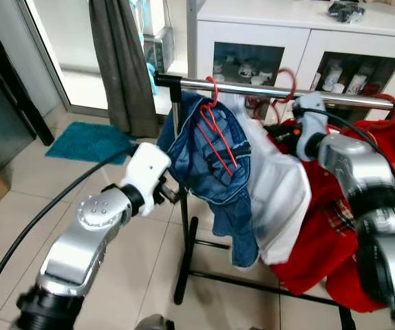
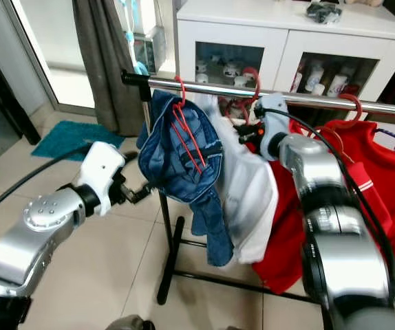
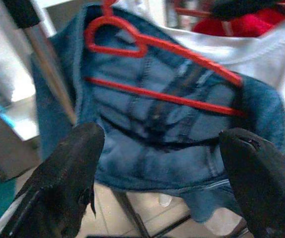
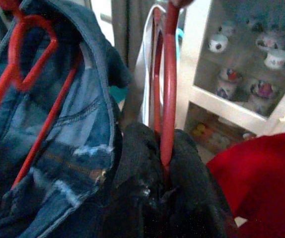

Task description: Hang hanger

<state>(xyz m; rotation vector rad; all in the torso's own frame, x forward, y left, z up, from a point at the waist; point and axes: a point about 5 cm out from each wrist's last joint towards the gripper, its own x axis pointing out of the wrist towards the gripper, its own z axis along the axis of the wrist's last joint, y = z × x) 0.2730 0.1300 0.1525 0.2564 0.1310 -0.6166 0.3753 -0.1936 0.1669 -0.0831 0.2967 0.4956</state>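
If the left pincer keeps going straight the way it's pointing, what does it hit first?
Most likely the blue denim garment on its red hanger; the open left pincer points straight at it, though the gap is hard to judge.

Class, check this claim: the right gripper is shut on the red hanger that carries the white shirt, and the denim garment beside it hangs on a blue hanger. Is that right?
Not quite. The denim garment hangs on a red hanger, not a blue one, as the left wrist view shows. The rest holds: the right gripper is shut on the red hanger of the white shirt.
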